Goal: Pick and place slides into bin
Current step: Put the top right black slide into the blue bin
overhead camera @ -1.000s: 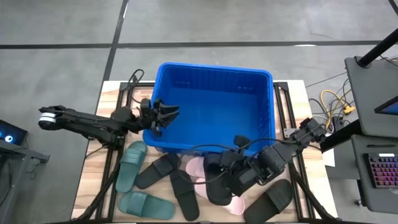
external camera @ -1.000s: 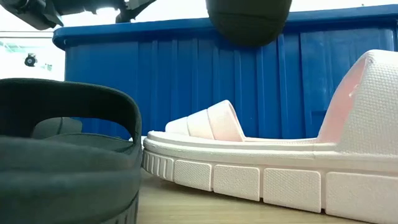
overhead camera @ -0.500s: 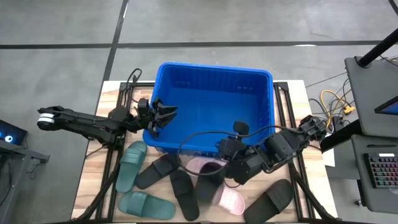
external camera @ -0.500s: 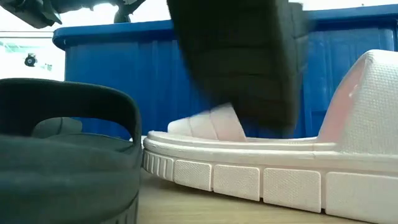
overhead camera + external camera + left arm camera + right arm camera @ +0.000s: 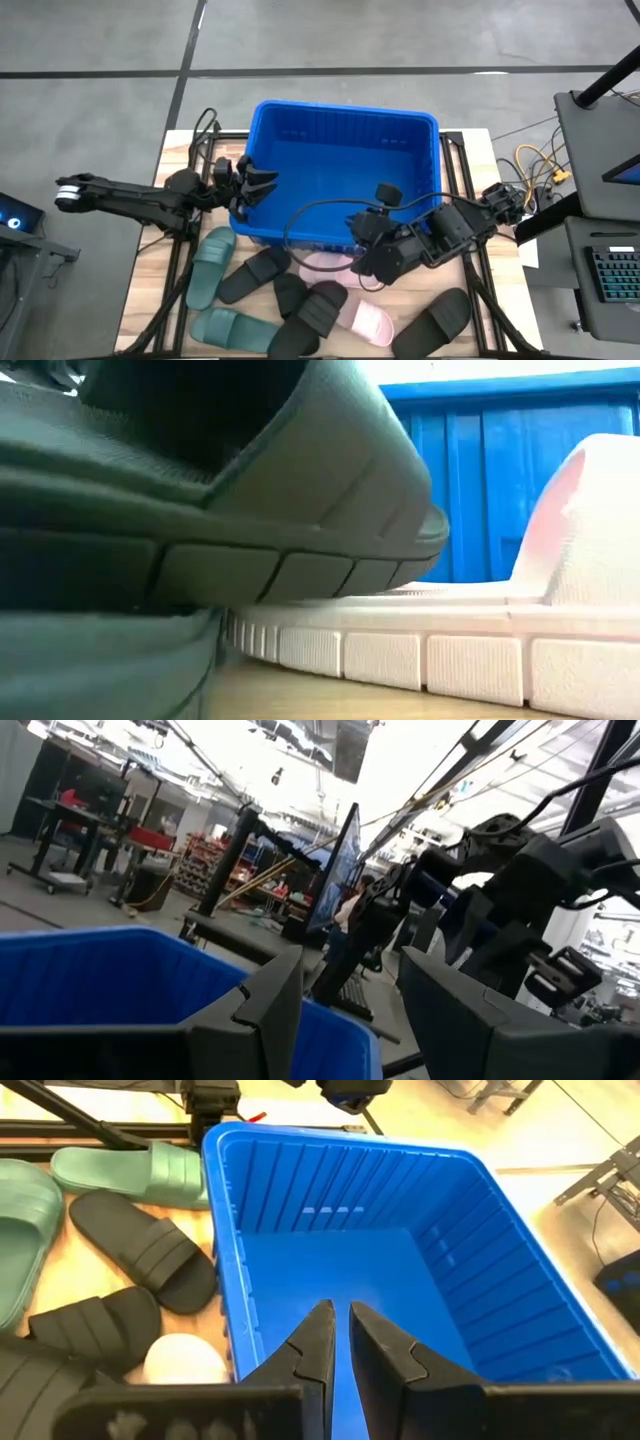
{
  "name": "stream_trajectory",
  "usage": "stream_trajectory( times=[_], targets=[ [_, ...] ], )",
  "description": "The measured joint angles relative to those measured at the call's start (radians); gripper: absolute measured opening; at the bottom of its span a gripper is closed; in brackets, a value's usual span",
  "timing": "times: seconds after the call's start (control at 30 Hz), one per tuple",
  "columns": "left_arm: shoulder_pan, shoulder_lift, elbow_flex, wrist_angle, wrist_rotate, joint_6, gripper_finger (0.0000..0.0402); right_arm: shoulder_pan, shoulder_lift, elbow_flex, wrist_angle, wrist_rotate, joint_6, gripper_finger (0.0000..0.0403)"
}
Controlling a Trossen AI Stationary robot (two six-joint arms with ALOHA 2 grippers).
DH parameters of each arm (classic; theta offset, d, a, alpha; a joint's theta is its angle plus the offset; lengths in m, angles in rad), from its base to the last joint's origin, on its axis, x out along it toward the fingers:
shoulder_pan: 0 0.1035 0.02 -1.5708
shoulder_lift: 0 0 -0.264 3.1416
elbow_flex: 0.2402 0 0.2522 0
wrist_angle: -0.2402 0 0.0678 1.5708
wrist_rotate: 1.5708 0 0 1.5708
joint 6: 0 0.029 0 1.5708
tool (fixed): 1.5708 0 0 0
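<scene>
Over the bin's near rim, the right gripper hangs closed, empty.

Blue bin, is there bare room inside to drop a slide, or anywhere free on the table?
The blue bin has its whole floor bare. The wooden table shows a free strip along its left edge. In front of the bin it's crowded with slides.

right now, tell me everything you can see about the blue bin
The bin is a large rectangular tub of bright blue plastic with ribbed, slotted walls and a rolled rim. It stands upright at the far middle of the wooden table, and its floor looks bare. The left gripper hangs over its left rim, the right gripper at its near rim. Slides lie just in front.
</scene>
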Motion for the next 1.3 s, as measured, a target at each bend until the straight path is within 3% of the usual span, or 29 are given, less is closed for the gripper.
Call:
stream_trajectory(
  times=[0.97, 1.13, 1.3],
  targets=[
    [0.000, -0.004, 0.000, -0.024, -0.001, 0.003, 0.0153, 0.000, 0.000, -0.005, 0.065, -0.019, 0.016, 0.0027],
    [0.000, 0.002, 0.000, -0.022, -0.001, 0.002, 0.0153, 0.002, 0.000, -0.005, 0.132, -0.046, 0.016, 0.0046],
    [0.000, 0.011, 0.000, -0.022, -0.001, -0.004, 0.0153, 0.017, 0.000, -0.005, 0.191, -0.148, 0.016, 0.0088]
  ],
)
